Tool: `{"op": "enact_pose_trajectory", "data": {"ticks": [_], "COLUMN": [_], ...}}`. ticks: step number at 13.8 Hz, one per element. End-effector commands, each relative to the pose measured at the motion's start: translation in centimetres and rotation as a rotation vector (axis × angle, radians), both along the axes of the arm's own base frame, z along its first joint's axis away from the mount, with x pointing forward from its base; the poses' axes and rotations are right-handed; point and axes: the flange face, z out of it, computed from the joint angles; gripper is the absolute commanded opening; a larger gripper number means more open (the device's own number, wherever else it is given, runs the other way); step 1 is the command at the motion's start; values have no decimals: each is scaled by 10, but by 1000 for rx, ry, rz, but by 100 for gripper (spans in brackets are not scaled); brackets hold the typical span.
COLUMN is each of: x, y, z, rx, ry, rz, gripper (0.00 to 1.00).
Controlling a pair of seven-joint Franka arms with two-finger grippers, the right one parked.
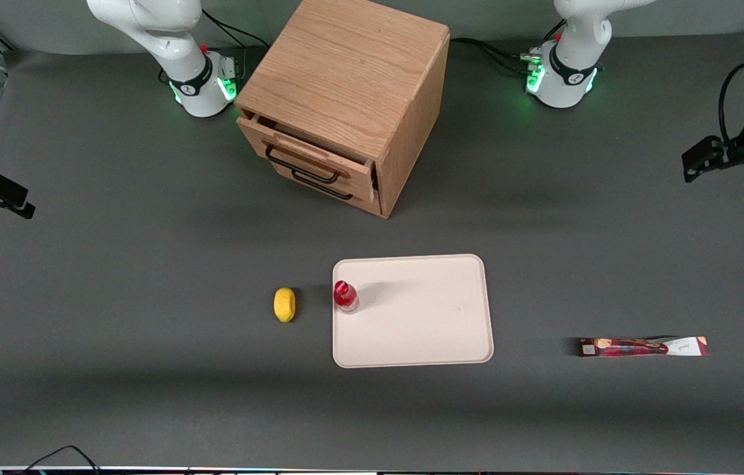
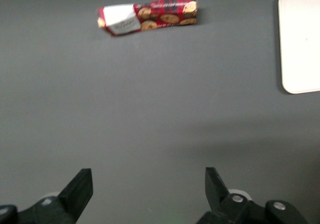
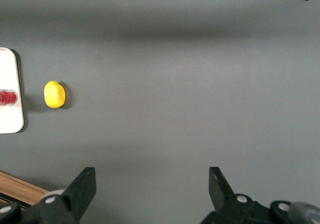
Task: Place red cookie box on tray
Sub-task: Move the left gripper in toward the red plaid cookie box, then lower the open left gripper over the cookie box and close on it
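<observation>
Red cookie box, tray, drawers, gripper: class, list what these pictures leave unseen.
- Red cookie box: printed wording too small, front view.
- Tray: cut off by the picture edge, left wrist view.
- Wooden cabinet: drawer contents hidden by drawer fronts.
- Gripper: open; body cut off.

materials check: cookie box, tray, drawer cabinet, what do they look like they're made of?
Red cookie box: printed wrapper, probably plastic film, judging by its crinkled end. Tray: matte pale beige, likely plastic or fibre composite, with a moulded low rim and rounded corners. Drawer cabinet: wood or wood veneer with visible grain, and dark handles that look like metal. Gripper: open, hanging above bare table, apart from the box.
</observation>
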Motion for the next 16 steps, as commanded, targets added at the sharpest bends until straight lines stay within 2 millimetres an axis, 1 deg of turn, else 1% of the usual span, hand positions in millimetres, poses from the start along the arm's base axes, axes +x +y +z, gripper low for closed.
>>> {"op": "enact_pose_trajectory", "data": {"ticks": [1, 4, 5, 7, 8, 10, 12, 13, 15, 16], "x": [37, 89, 106, 142, 158, 190, 212, 219, 223, 223], "y": [9, 26, 29, 38, 44, 43, 36, 31, 34, 32], "z": [-16, -36, -51, -76, -96, -129, -156, -172, -206, -222], "rx": [7, 18, 21, 45, 55, 88, 153, 169, 160, 154], "ry": [5, 30, 51, 49, 62, 60, 17, 6, 36, 38], "rz": [-221, -465, -577, -742, -832, -1030, -1237, -1302, -1331, -1337], "gripper": [100, 100, 100, 100, 100, 100, 100, 100, 100, 100]}}
